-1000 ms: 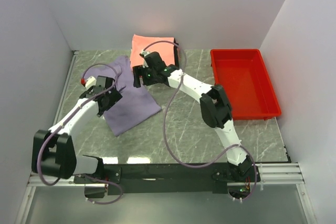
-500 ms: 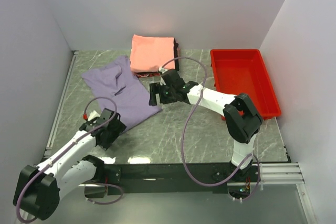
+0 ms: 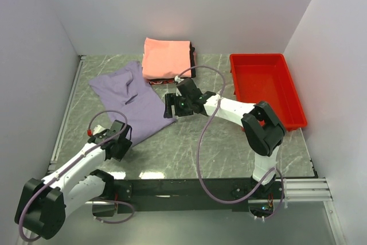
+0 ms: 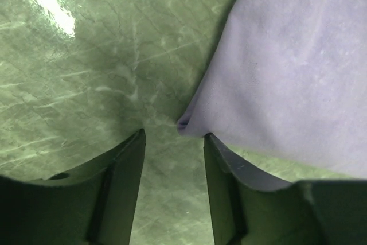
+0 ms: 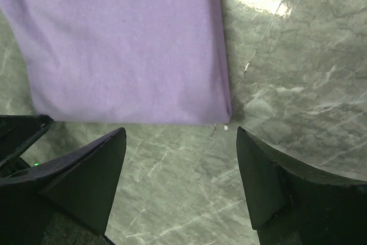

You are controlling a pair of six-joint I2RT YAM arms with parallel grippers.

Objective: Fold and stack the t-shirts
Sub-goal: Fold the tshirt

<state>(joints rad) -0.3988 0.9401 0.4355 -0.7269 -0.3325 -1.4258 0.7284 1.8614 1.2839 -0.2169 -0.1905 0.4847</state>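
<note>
The left gripper (image 4: pixel 174 137) stands with jaws apart, a corner of the lavender t-shirt (image 4: pixel 287 67) just ahead of its tips, and the right gripper (image 5: pixel 180 136) gapes wide just short of the other hem corner, so either may pinch bare table (image 4: pixel 86 55) and miss the cloth.

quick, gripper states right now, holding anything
Left gripper: open, holding nothing; a corner of the lavender t-shirt lies right at its open jaws.
Right gripper: open wide, holding nothing, at another corner of that shirt.

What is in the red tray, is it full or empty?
Empty. In the top view the red tray shows only its bare bottom, nothing lying inside.
</note>
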